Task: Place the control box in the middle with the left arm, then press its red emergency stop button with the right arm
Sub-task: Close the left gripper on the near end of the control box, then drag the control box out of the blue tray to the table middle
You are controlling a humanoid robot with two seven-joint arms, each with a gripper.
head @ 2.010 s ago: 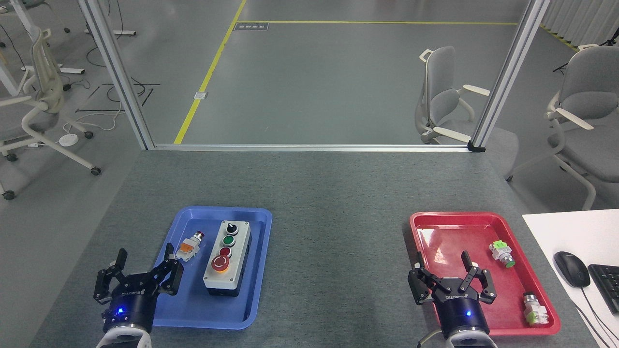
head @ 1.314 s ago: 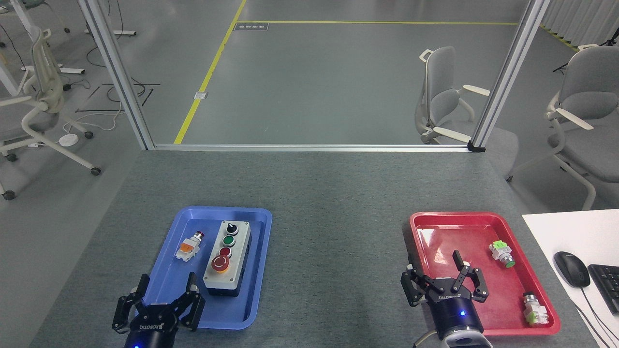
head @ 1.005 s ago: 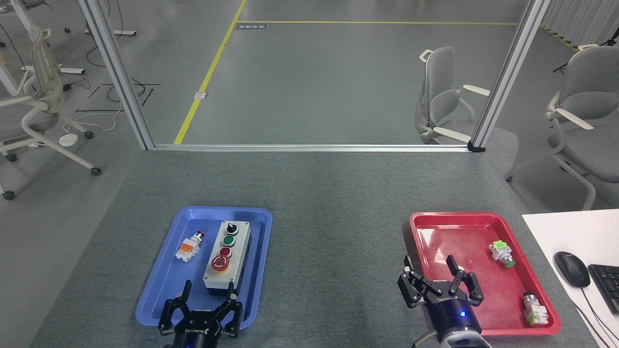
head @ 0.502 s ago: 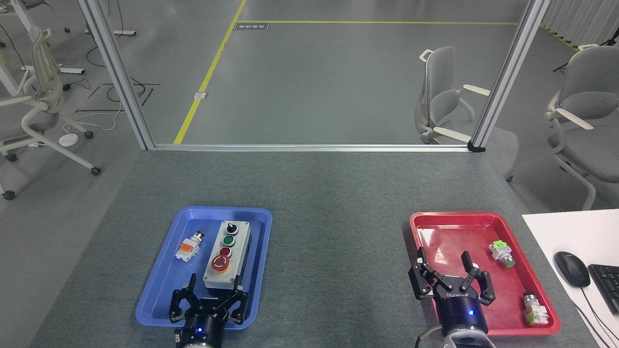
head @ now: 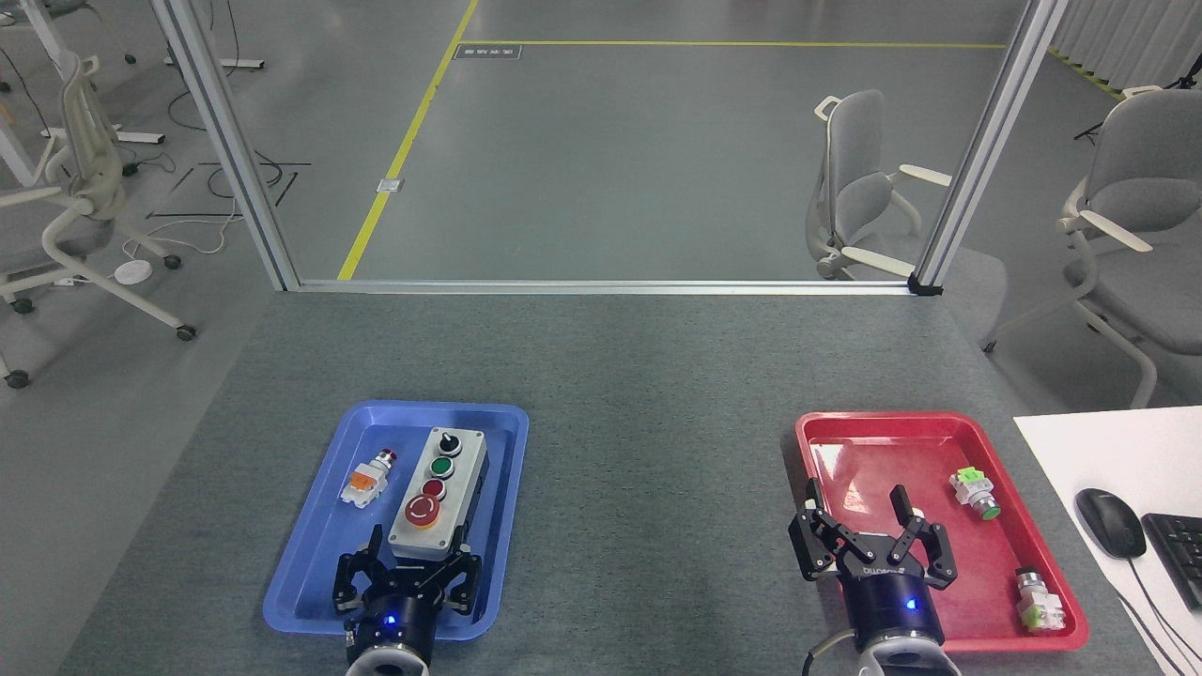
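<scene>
On the worktop [head: 639,394], the blue tray [head: 310,573] holds two things: a loose button [head: 367,478] at 10 o'clock and the box [head: 436,493] centre-right. The left gripper [head: 409,561], jaws apart, sits at the box's 6 o'clock end. The red tray [head: 939,427] holds two buttons [head: 974,495] at 3 and 5 o'clock; the right gripper [head: 862,530], jaws apart, hangs over its 7 o'clock part.

The grey speckled felt-covered table [head: 639,394] carries a blue plastic tray [head: 310,573] near its front-left corner and a red plastic tray [head: 836,437] near its front-right corner.
</scene>
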